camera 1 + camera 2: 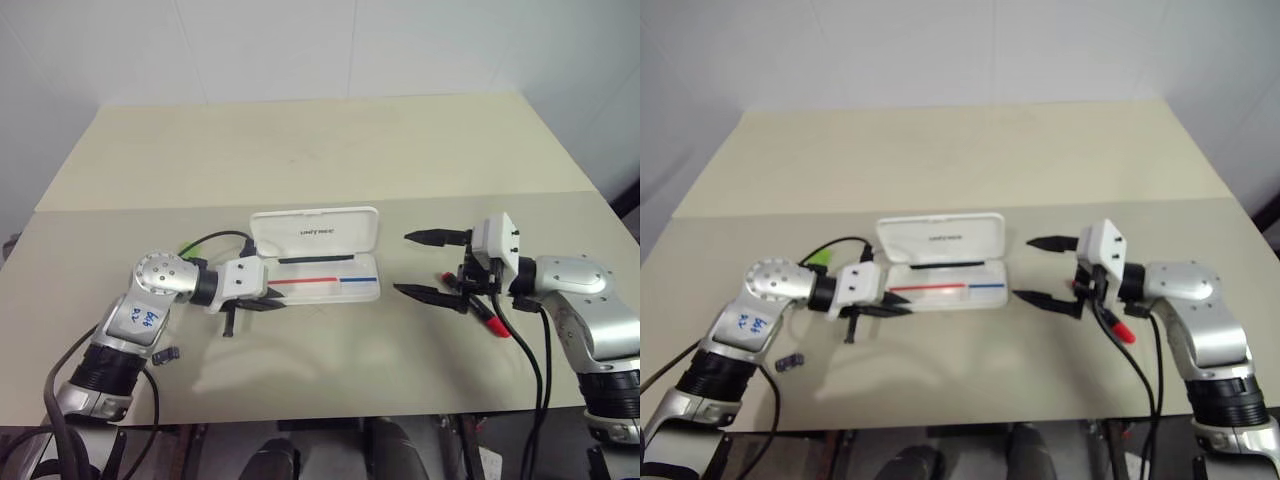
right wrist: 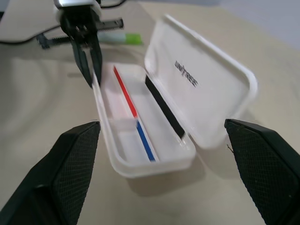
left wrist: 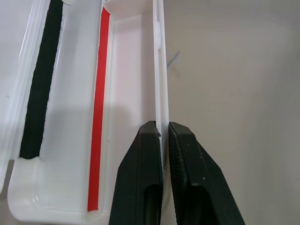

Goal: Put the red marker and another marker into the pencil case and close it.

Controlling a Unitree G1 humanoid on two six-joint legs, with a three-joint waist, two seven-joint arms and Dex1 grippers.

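The white pencil case (image 1: 318, 233) lies open at the table's middle, lid tilted back, its tray (image 2: 123, 136) holding no marker. My left gripper (image 3: 163, 126) is shut on the tray's front wall near its left end, the thin wall pinched between the fingers. The red marker (image 1: 1122, 331) lies on the table to the right of the case, partly hidden under my right gripper (image 1: 403, 263). That gripper hovers wide open, fingers pointing at the case's right end. The pale green marker (image 2: 119, 37) rests behind my left wrist, left of the case.
A tiny dark piece (image 1: 790, 361) lies on the table near my left elbow. A black cable (image 1: 215, 238) loops beside the green marker. The table's far half (image 1: 320, 150) stretches back to a white wall.
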